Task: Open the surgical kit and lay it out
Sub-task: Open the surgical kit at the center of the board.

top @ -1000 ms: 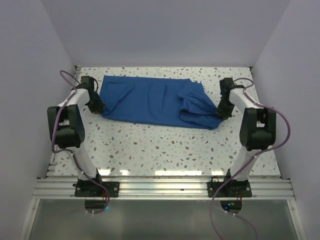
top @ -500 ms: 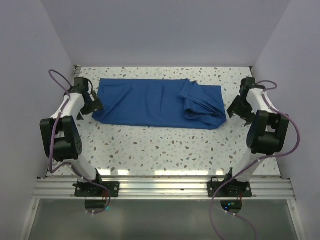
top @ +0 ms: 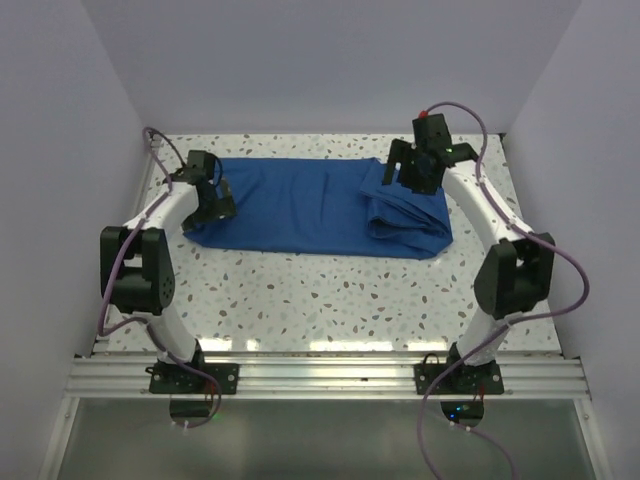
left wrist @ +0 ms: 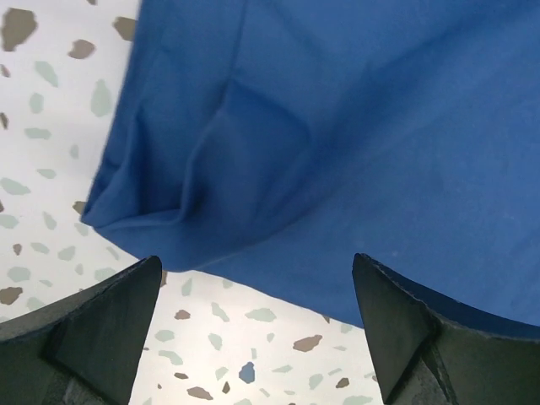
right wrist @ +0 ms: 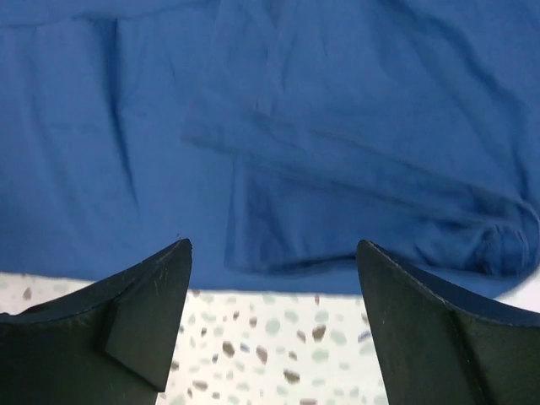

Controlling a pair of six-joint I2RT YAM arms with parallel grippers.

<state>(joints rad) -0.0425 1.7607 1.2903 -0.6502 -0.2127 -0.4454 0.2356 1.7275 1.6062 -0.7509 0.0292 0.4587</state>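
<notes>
The surgical kit shows as a royal-blue cloth wrap lying flat across the far half of the speckled table, with a bunched, folded part at its right end. My left gripper is open over the cloth's left end. In the left wrist view the cloth's left corner lies just beyond the left gripper, with nothing between the fingers. My right gripper hangs open above the folded right end. Layered folds fill the right wrist view, and the right gripper is empty.
White walls close in the table on the left, back and right. An aluminium rail with both arm bases runs along the near edge. Bare speckled tabletop lies between the cloth and the rail.
Both grippers opened and let go of the cloth's ends. The left swung out, then back over the left end. The right swung out, then up over the folded right end.
</notes>
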